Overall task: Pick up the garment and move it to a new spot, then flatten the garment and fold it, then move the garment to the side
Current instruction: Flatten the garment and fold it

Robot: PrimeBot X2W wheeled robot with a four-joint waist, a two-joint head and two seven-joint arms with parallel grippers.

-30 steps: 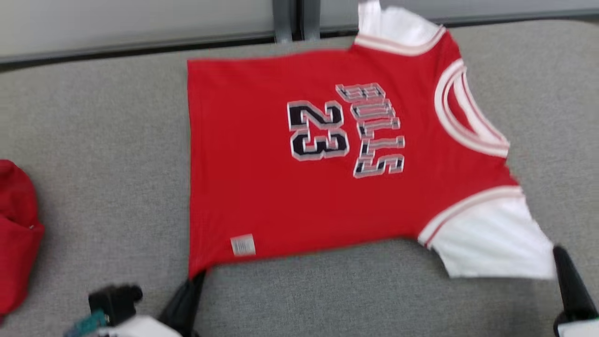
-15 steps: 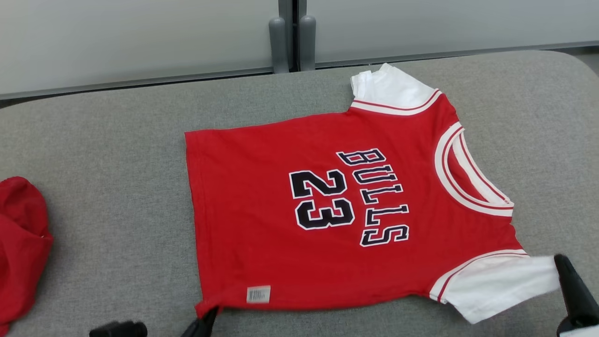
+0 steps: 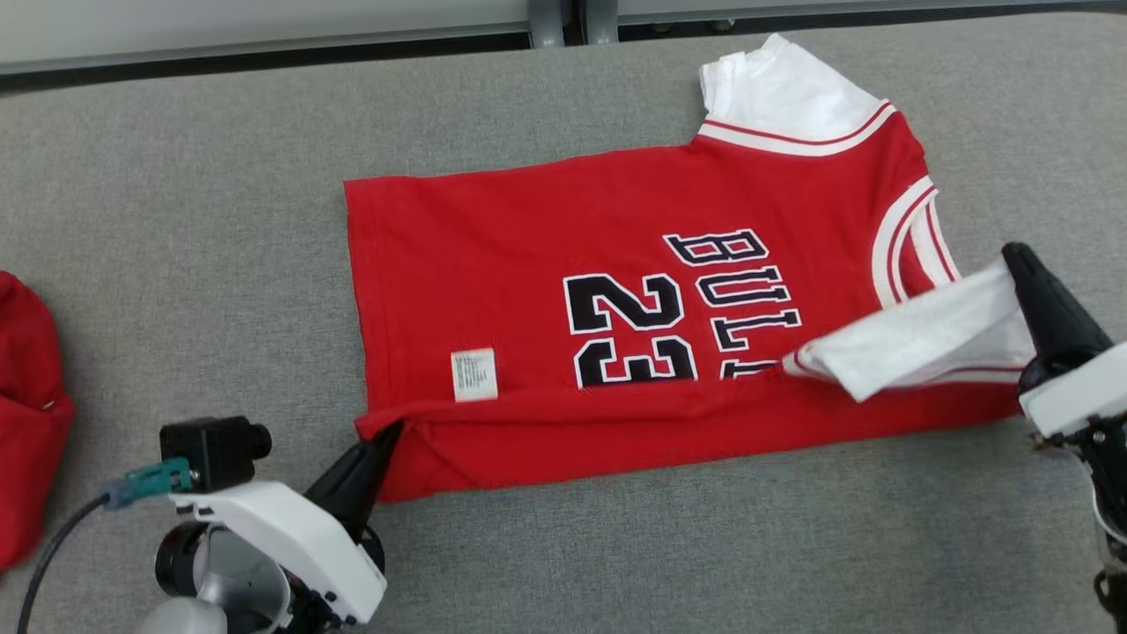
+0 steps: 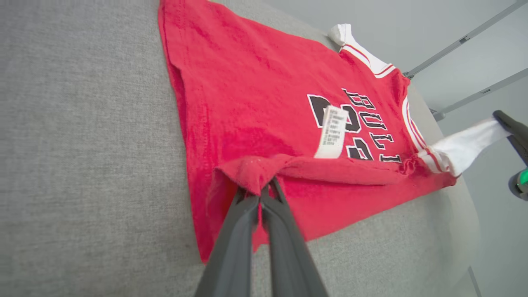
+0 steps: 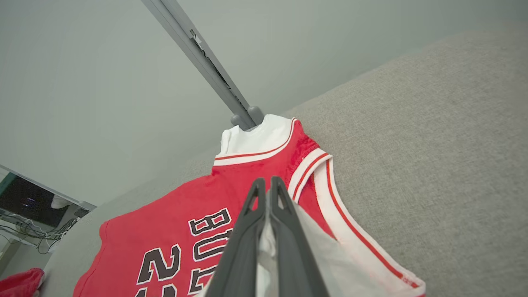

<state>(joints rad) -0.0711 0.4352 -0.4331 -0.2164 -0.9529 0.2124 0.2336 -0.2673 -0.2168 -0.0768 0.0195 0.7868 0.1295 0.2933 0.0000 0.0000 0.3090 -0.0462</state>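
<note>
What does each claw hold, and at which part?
The left claw pinches the red jersey at its near hem corner. The right claw pinches the jersey's near white sleeve, lifted over the body.

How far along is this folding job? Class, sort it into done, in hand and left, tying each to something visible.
Done: the red cotton jersey with white sleeves lies flat on the grey fabric-covered table. In hand: the left claw pinches its near hem corner and the right claw its near white sleeve, both folded over the black print. Left: completing the fold, then moving it aside.
</note>
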